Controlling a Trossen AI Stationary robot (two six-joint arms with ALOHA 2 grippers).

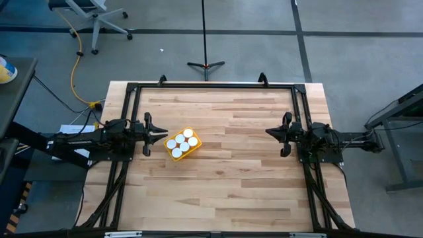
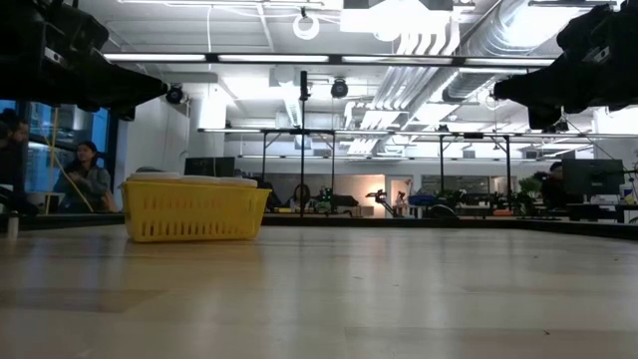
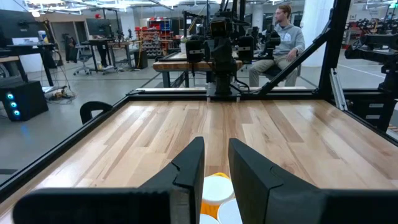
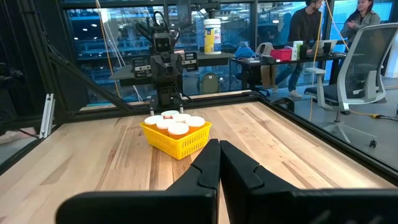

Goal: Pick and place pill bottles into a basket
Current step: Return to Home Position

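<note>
Item: pill bottles [image 1: 180, 139], white-capped, all seen standing inside the basket [image 1: 177, 158], just ahead of the left end effector [image 1: 164, 135]. None lay loose on the table [image 1: 231, 178].
Left end effector: fingers slightly parted, holding nothing.
Right end effector [image 1: 268, 131]: fingers pressed together, empty, facing the basket from well apart.
Step, as judged: placing complete, arms already at their home pose.
Next move: none, with nothing left to grasp.
</note>
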